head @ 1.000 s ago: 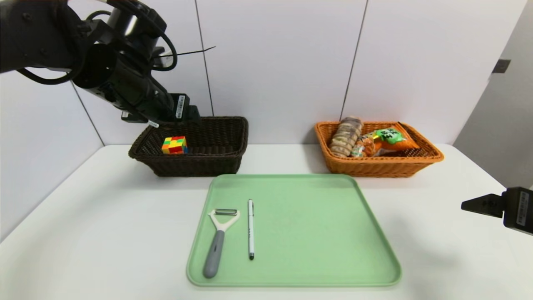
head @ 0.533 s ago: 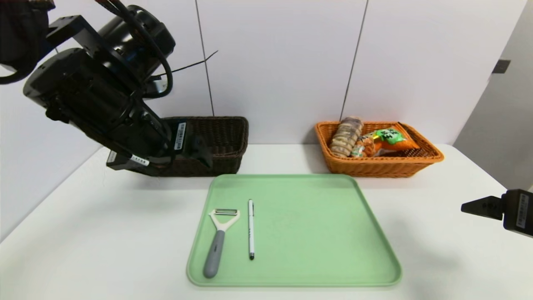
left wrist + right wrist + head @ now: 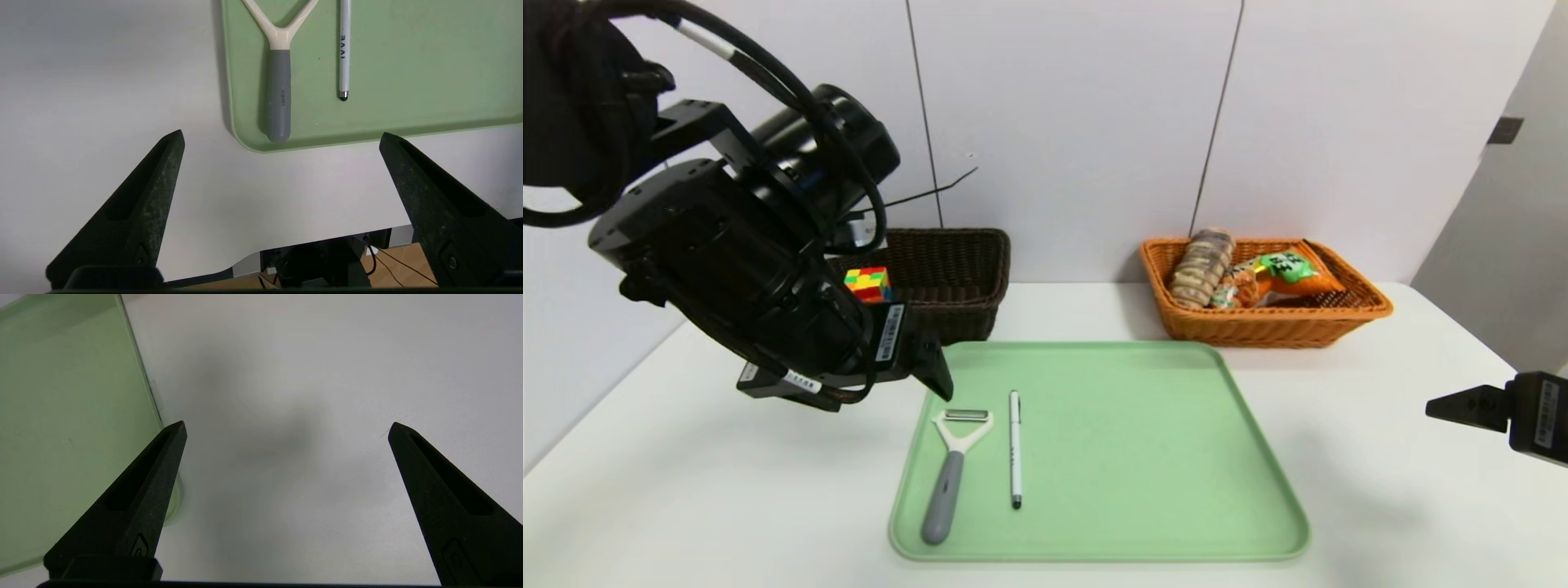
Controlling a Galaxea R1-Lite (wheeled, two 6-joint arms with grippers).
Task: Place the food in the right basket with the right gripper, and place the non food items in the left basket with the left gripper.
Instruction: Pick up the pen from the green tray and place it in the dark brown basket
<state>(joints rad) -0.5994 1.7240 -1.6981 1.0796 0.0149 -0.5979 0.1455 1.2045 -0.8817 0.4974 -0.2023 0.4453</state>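
My L hand [image 3: 282, 136] wide open, nothing held, above tabletop [image 3: 760, 465] nr tray's [image 3: 1111, 457] L side. Peeler [image 3: 947, 482] + pen [image 3: 1015, 449] on tray. Cube [image 3: 868, 284] in dark basket [image 3: 956, 282]. Bread [image 3: 1202, 268] + orange snack bag [image 3: 1294, 272] in orange basket [image 3: 1266, 327]. R hand [image 3: 288, 430] open, empty, parked R of tray.

Peeler [image 3: 947, 482]: white, grey handle
Pen [image 3: 1015, 449]: white, black tip
Cube [image 3: 869, 283]: red, yellow, green patches
Tray [image 3: 1127, 449]: plain green
Loaf [image 3: 1202, 268]: beige-brown stripes

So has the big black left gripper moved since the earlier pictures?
Yes: the left gripper has come forward from the dark basket, toward the robot, nearer the peeler.
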